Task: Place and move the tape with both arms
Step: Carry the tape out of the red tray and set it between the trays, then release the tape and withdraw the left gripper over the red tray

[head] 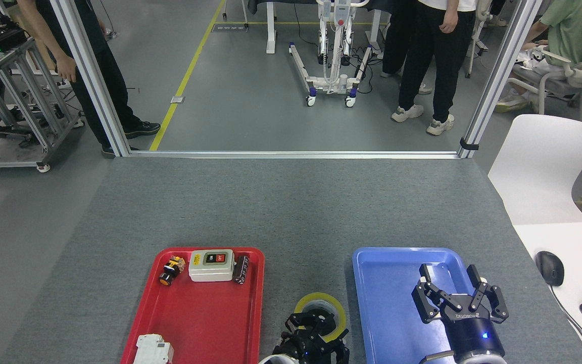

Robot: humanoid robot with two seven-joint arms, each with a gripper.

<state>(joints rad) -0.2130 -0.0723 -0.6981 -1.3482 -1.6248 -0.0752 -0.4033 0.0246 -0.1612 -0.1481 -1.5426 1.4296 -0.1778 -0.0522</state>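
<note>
Far left of the lower frame there's a red rectangular plastic tray (205, 313) sitting on the grey felt-covered tabletop (291, 202). Along its top edge: a small yellow-and-black push button (171, 270), a white switch box with a black and red rocker (211, 265) and a little dark cylinder (241, 269). A white breaker-type block (154, 349) sits in its bottom-left corner.

Bottom centre, between the two trays, the wide roll of translucent yellowish packing tape (321, 312) is on the tabletop, tipped a bit toward the camera. The black two-finger left gripper (313, 336) is right on its near edge, fingers curled around the rim, so it looks like it's got hold of the roll.

Right of that is a blue rectangular plastic tray (387, 303). The black two-finger right gripper (457, 298) hangs over it with its fingers spread wide, gripping nothing, blue light on at the wrist.
</note>
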